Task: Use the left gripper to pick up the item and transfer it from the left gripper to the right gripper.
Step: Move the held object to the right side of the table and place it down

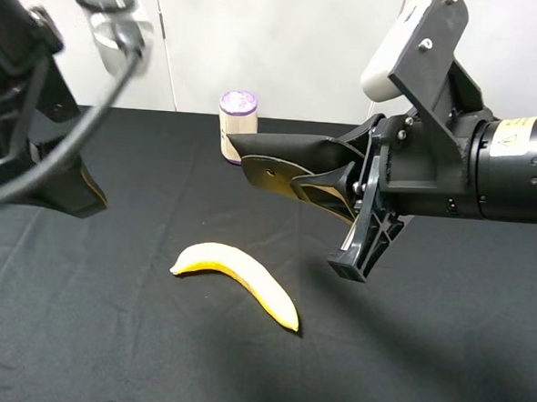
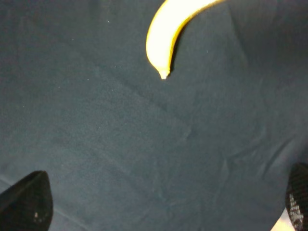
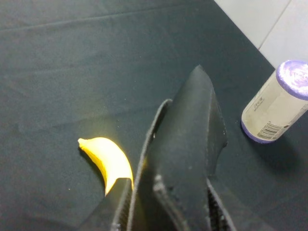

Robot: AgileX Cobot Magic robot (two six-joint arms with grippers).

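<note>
Two things, banana (image 1: 241, 281) and can (image 1: 238, 122), sit near the pouch (image 1: 280, 156).

The left gripper (image 2: 163, 204) is hovering, jaws spread wide, over black cloth (image 2: 96, 120); a banana (image 2: 166, 33) is lying there.

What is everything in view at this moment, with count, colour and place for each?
pouch: one, black, held in the air over the middle of the table
banana: one, yellow, lying on the cloth nearer the camera than the pouch
can: one, beige with purple lid, upright near the far edge
tablecloth: one, black, covering the table
wall: white, behind the table
left gripper: one, black, open and empty above the cloth
right gripper: one, black with white housing, shut on the pouch
</note>
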